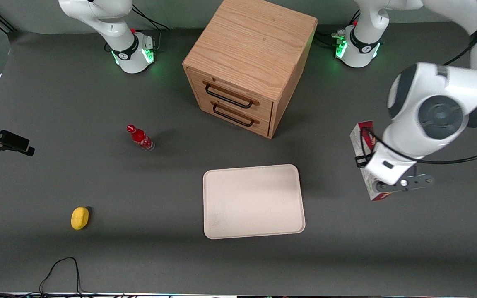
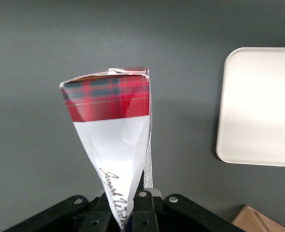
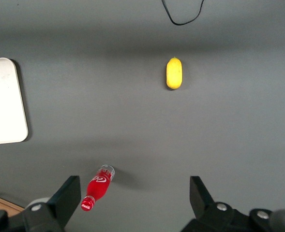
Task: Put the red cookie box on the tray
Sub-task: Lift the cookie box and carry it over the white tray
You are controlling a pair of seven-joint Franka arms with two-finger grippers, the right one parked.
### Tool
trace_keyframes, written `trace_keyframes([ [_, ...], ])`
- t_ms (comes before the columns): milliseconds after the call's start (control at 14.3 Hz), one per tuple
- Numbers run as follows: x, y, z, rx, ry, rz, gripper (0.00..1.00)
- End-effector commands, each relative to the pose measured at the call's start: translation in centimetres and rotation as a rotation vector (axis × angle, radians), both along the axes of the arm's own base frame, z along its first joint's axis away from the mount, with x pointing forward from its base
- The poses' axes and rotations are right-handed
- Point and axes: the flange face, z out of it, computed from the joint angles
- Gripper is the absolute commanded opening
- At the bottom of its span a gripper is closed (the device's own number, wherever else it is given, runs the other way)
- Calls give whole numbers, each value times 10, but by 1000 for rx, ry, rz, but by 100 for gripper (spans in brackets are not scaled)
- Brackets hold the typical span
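The gripper has its jaws clamped on the red cookie box, a long cardboard carton with red plaid and white sides, held above the grey counter. The flat cream tray with rounded corners lies nearby, apart from the box.

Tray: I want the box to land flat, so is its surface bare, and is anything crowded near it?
The tray is bare all over. Open table lies between it and the box, which the gripper holds toward the working arm's end. The cabinet stands closest to the tray; bottle and lemon are well apart.
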Motion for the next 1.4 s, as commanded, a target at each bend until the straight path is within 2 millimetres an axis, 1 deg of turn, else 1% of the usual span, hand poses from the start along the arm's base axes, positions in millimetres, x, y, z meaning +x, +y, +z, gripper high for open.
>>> trace_keyframes([
  [0, 27, -42, 21, -32, 5, -67, 0],
  [70, 30, -64, 20, -38, 2, -89, 0],
  [140, 32, -82, 13, -44, 2, -109, 0],
  [209, 33, -101, -3, -43, 11, -109, 0],
  [349, 34, -134, -21, -54, 6, -76, 0],
  [488, 35, -161, -43, -59, 1, -98, 0],
  [558, 38, -170, -57, -66, -7, -105, 0],
  [767, 44, -195, -113, -72, -29, -58, 0],
  [837, 44, -207, -137, -71, -31, -51, 0],
  [977, 44, -217, -179, -62, -24, -37, 0],
  [1047, 43, -216, -195, -55, -21, -39, 0],
  [1186, 41, -213, -224, -50, -15, -31, 0],
  [1326, 41, -212, -248, -43, -11, 4, 0],
])
